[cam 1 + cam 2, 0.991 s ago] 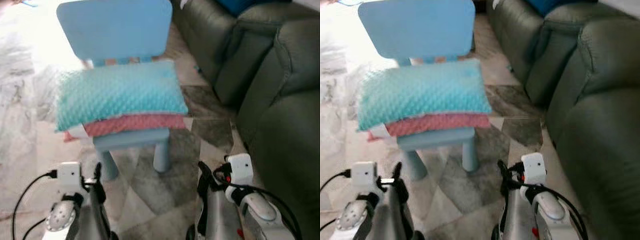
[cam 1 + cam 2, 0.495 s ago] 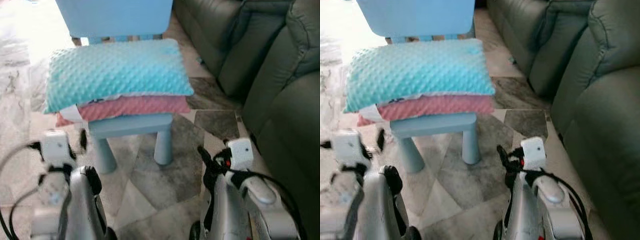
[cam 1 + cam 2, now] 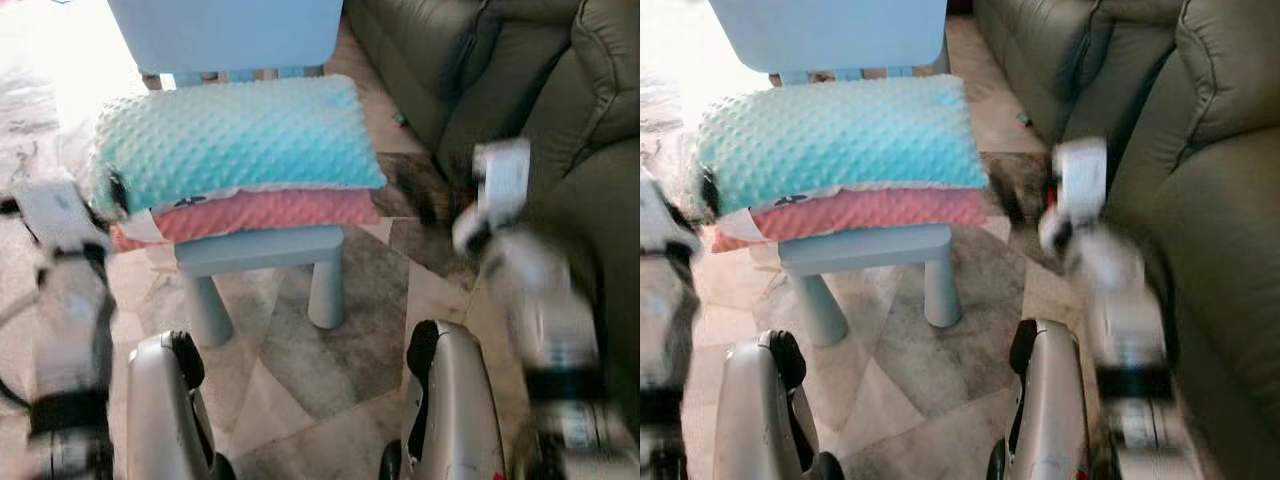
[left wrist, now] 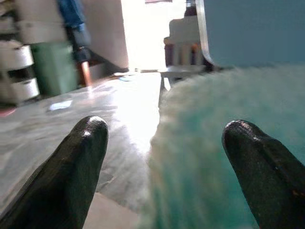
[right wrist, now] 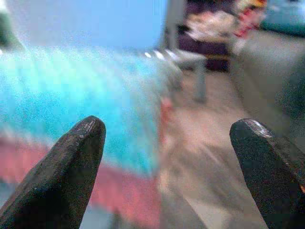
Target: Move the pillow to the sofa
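- While both my arms are raised, the teal pillow (image 3: 235, 140) lies between my grippers, on a pink pillow (image 3: 265, 213) on the blue chair (image 3: 260, 250).
- My left gripper (image 4: 164, 162), fingers spread, faces its near edge.
- My right gripper (image 5: 167, 167), fingers spread, faces its other end; bare floor (image 3: 440, 290) separates me from the sofa (image 3: 570, 110).

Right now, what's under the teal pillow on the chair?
Under the teal pillow lies a pink pillow, with a white corner sticking out at one end. Both rest on the light blue chair. The seat surface beneath them is covered.
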